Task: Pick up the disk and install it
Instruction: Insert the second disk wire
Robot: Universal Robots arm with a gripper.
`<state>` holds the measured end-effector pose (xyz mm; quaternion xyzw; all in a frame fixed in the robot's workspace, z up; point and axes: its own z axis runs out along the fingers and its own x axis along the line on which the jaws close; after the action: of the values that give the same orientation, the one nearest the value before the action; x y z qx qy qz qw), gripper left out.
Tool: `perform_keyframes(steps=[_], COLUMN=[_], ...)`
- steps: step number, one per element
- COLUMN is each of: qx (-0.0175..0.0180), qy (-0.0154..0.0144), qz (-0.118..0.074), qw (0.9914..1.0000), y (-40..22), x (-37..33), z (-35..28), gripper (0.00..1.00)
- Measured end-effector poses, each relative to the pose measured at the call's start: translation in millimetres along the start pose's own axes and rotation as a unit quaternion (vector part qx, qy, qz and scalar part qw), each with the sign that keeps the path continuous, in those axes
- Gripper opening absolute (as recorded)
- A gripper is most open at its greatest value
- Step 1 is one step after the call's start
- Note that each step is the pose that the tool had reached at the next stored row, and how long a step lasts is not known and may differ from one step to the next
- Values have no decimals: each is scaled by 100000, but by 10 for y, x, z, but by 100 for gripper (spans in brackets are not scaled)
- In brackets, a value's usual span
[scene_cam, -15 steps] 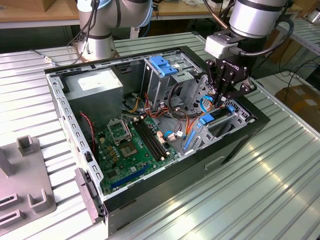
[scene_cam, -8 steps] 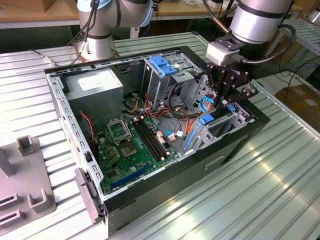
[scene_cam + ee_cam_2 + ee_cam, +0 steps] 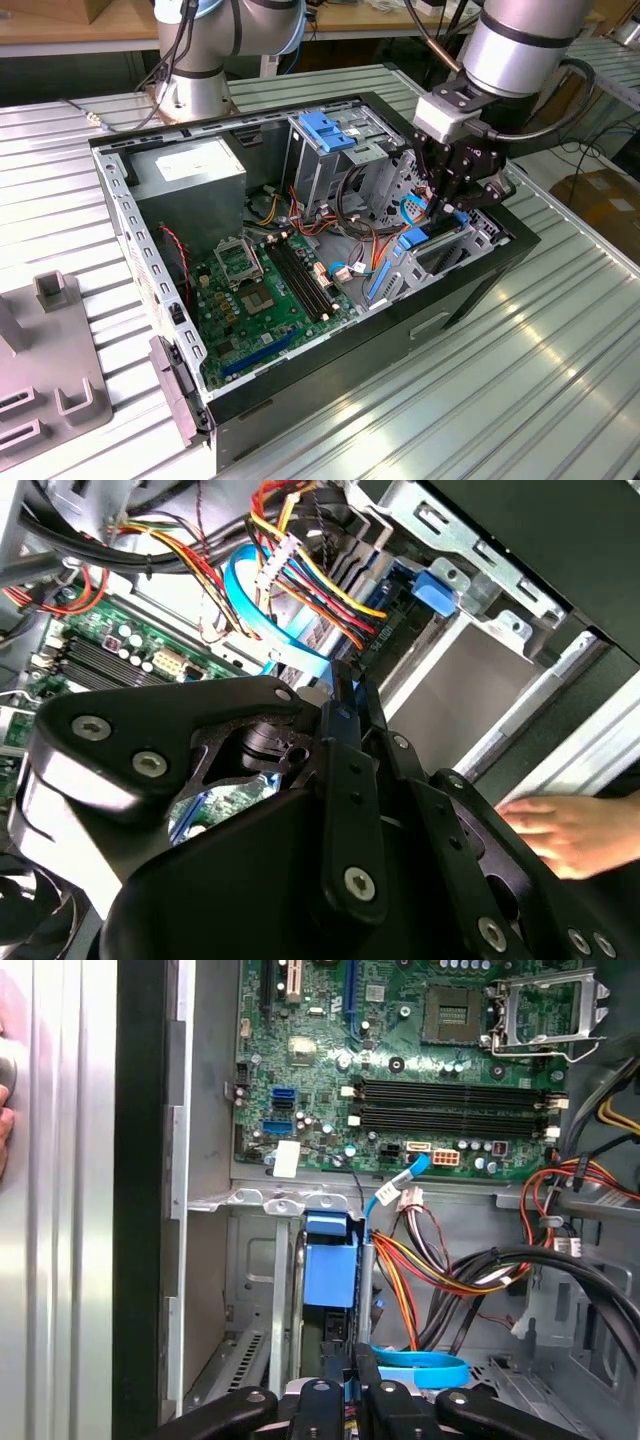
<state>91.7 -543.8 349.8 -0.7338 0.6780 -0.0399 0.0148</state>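
My gripper (image 3: 440, 205) hangs inside the open computer case, over the lower drive bay (image 3: 440, 250) at the exterior view's right. In both wrist views its fingers (image 3: 322, 1400) stand nearly closed, most likely on something thin between them. Just beyond the fingertips, a blue plastic rail (image 3: 330, 1265) of the disk stands in the bay slot. The disk's grey body and label are hidden by the cage walls. In the second wrist view the fingers (image 3: 350, 740) point at the bay's opening, next to a light-blue flat cable (image 3: 250, 600).
The motherboard (image 3: 265, 285) lies on the case floor, the power supply box (image 3: 190, 170) at the back, an upper cage with a blue latch (image 3: 325, 130) beside my arm. Bundled wires (image 3: 450, 1270) crowd the bay. A person's hand (image 3: 560, 830) rests outside the case wall.
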Motion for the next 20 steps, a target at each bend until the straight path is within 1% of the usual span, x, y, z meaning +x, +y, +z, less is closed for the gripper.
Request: perform_keyframes(steps=[1,2,3,4,6,10,13,14,18,19,20], qx=[71,177,220,224,249,799,1110,1284,1728,2719,2766], qy=[-561,-1315,-1596,-1629,-1721,-2037,-2230,-2296,-2351,-2561,-2683], qz=[10,15,-13,-37,-59,-188,-294,-363,-703,-871,-849], qw=[99998,99991,99987,99986,99985,99976,99969,99965,99955,99926,99922], y=[1,4,5,8,10,13,21,28,69,84,82], x=[6,23,45,71,94,99,103,106,125,141,141], z=[1,3,9,15,25,27,27,27,38,38,18], gripper=[16,16,16,16,16,16,16,16,16,16,16])
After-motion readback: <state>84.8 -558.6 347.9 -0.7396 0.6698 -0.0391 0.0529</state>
